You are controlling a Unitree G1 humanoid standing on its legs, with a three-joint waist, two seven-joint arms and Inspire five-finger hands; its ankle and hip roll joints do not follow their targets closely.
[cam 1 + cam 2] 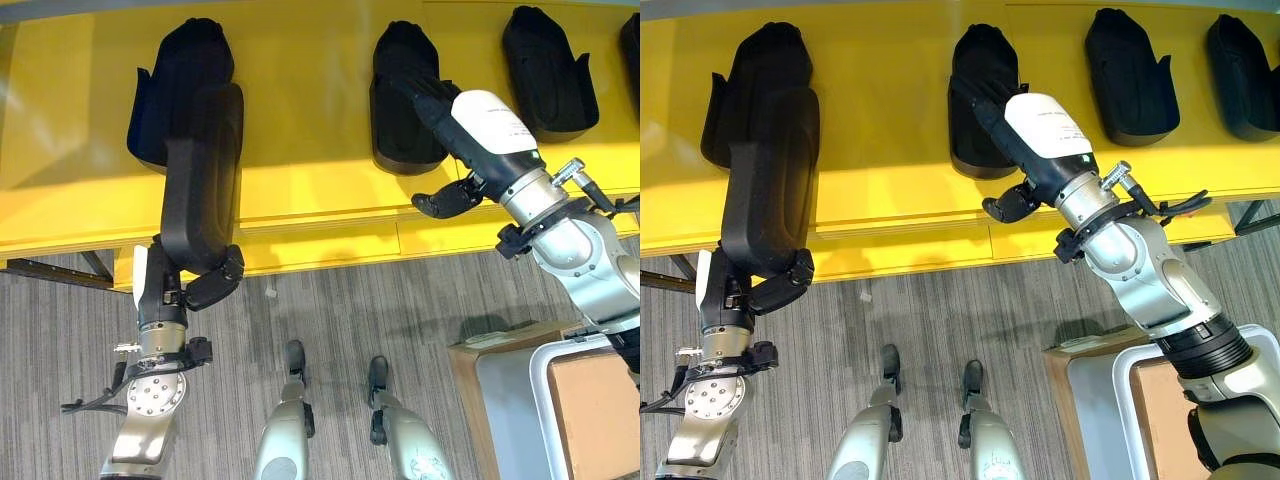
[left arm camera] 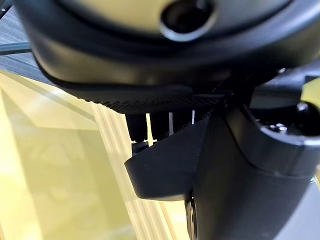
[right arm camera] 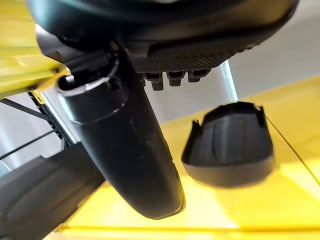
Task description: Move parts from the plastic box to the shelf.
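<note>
A long black part (image 1: 200, 180) is clamped in the left hand (image 1: 205, 283) at about 9 o'clock, its far end over the yellow shelf (image 1: 300, 120), overlapping another black part (image 1: 165, 90) lying there. Toward 1 o'clock the right hand (image 1: 1025, 140) moves with open fingers over a second shelved part (image 1: 975, 95); two more parts (image 1: 1130, 75) lie at 2 o'clock. A plastic box (image 1: 590, 410) sits at 5 o'clock.

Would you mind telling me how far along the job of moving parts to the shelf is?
Done: four black moulded parts lie on the yellow shelf. In hand: the left hand grips a long black part over the shelf's front edge, and the open right hand reaches over the second shelved part. Left: setting the held part down.
</note>
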